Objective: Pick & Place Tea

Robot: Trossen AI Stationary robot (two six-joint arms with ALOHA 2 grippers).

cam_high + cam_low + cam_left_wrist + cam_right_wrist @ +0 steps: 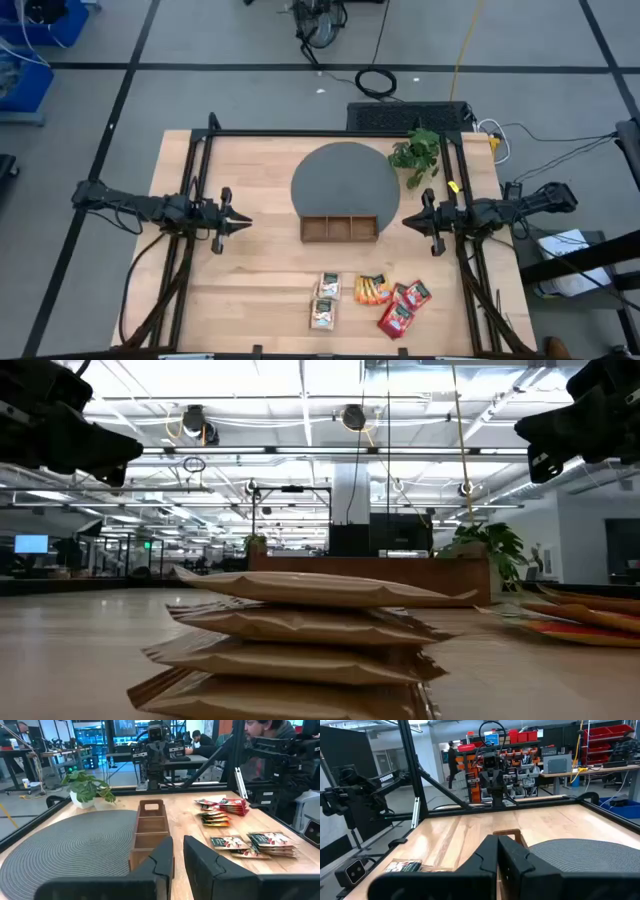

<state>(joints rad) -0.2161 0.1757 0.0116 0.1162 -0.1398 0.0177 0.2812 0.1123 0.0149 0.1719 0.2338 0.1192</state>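
The tea lies in small stacks on the wooden table near its near edge. These are beige-green sachets point(326, 299) point(252, 844), orange-yellow ones point(372, 289) point(215, 819) and red ones point(404, 307) point(226, 805). In the low view the beige-green stack point(300, 645) fills the foreground. My left gripper point(246, 222) point(178, 846) hovers left of the wooden tray point(340, 228), fingers slightly open and pointing at it. My right gripper point(405, 222) point(498, 843) hovers right of the tray, shut and empty.
The three-slot tray point(150, 827) sits at the near edge of a round grey mat point(344, 180) point(65, 845). A small potted plant point(416, 152) stands at the mat's far right. Black frame rails point(200, 190) run along both table sides. People work beyond the table.
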